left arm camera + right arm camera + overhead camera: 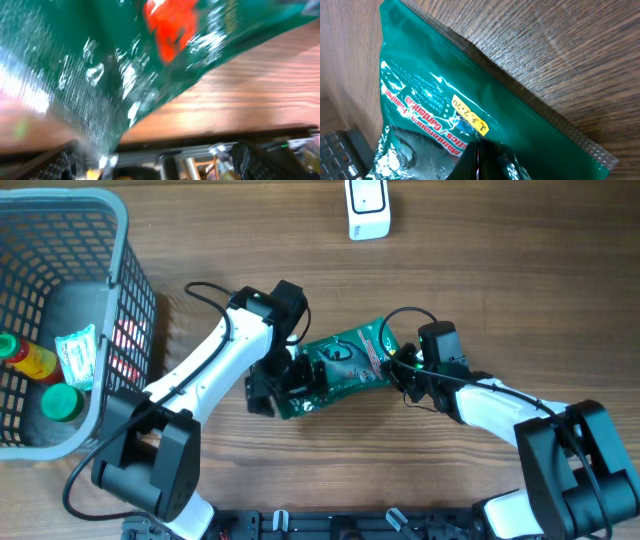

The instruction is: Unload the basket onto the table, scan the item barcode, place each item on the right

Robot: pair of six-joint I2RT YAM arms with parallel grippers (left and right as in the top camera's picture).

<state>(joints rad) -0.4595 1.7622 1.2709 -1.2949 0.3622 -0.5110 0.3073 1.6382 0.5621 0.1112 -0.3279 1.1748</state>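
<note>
On the wood-grain table (pixel 480 290), right gripper (pixel 397 367) pinches a crinkly green foil pouch (pixel 345 360); left gripper (pixel 283 387) gapes.

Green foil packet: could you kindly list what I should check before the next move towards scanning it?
1. Right gripper pinching green foil packet at its edge: ok.
2. Left gripper open at packet's other end: ok.
3. White handheld scanner unobstructed on wooden table: ok.
4. Barcode in view: not ok; only a yellow sticker shows.
5. Packet lifted off table: cannot tell.
</note>
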